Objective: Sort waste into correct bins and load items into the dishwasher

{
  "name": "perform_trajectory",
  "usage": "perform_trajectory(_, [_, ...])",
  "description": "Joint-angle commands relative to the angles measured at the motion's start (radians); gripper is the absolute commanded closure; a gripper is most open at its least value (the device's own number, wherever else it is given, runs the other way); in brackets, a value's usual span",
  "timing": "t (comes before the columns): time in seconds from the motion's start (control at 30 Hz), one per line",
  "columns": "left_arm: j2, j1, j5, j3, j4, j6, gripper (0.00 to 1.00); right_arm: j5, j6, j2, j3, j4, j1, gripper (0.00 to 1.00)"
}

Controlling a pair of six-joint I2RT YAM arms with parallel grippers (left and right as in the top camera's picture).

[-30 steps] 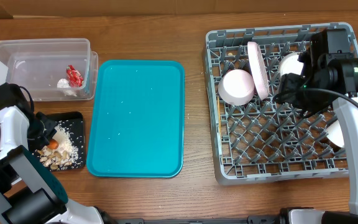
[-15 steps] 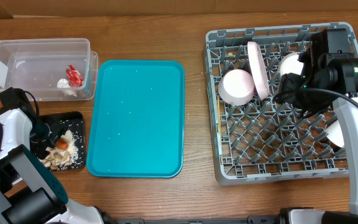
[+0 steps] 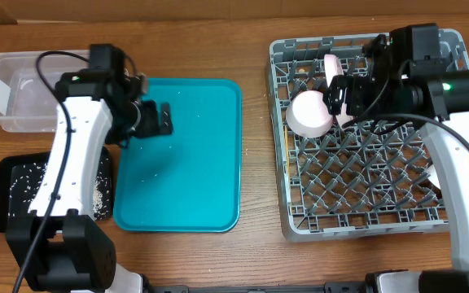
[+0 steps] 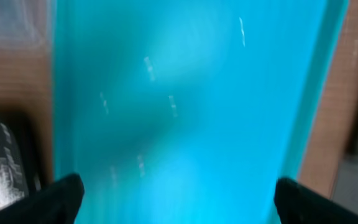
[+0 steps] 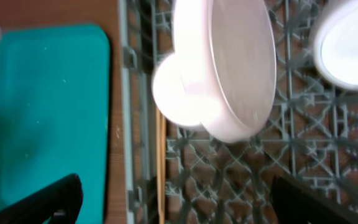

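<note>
My left gripper (image 3: 158, 120) hangs open over the left part of the teal tray (image 3: 186, 163), nothing between its fingers; the left wrist view shows blurred teal tray (image 4: 179, 93) under it. The black tray (image 3: 10, 175) holds loose white rice (image 3: 31, 177). My left arm partly covers the clear tub (image 3: 19, 81). My right gripper (image 3: 342, 98) is open above the grey dish rack (image 3: 365, 226), over an upright white plate (image 5: 241, 62) and a white bowl (image 3: 310, 114). Thin wooden chopsticks (image 5: 161, 162) lie by the rack's left wall. Wrapper and carrot are hidden.
Another white bowl (image 5: 347, 43) sits in the rack to the right of the plate. The teal tray (image 5: 48, 106) lies between the bins and the rack on the wooden table (image 3: 255, 163). The black tray's edge (image 4: 5, 155) shows at the left of the left wrist view.
My left arm swung from the black tray up and right to over the teal tray and its jaws opened. My right gripper shifted left over the plate and bowl and opened wider.
</note>
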Motion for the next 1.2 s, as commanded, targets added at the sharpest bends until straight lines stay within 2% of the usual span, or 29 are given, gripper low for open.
perform_trajectory(0.0, [-0.021, -0.001, -0.009, 0.034, -0.180, 0.063, 0.00, -0.006, -0.028, 0.012, 0.013, -0.068, -0.034, 0.00])
perform_trajectory(0.13, [-0.039, 0.001, -0.013, 0.029, -0.290, 0.067, 0.00, -0.002, -0.025, -0.015, 0.011, -0.156, -0.077, 0.00])
perform_trajectory(0.27, [-0.163, 0.001, -0.029, -0.060, -0.219, 0.066, 0.00, 0.010, -0.025, -0.115, -0.043, -0.146, -0.103, 0.00])
perform_trajectory(0.4, [-0.553, 0.001, -0.030, -0.348, 0.069, 0.020, 0.00, 0.040, -0.025, -0.401, -0.321, 0.080, -0.102, 0.00])
perform_trajectory(0.5, [-0.821, 0.001, -0.041, -0.508, 0.213, 0.003, 0.00, 0.087, -0.025, -0.634, -0.556, 0.261, -0.102, 0.00])
perform_trajectory(0.6, [-1.030, 0.001, -0.047, -0.612, 0.287, -0.021, 0.00, 0.117, -0.026, -0.801, -0.703, 0.331, -0.102, 0.00])
perform_trajectory(0.7, [-1.155, 0.001, -0.046, -0.642, 0.310, -0.020, 0.00, 0.118, -0.026, -0.884, -0.755, 0.285, -0.102, 0.00])
perform_trajectory(0.9, [-1.200, 0.001, -0.047, -0.642, 0.234, -0.020, 0.00, 0.118, -0.026, -0.890, -0.755, 0.137, -0.102, 0.00])
perform_trajectory(1.17, [-1.199, 0.001, -0.047, -0.642, 0.152, -0.020, 0.00, 0.118, -0.026, -0.889, -0.755, 0.139, -0.102, 0.00])
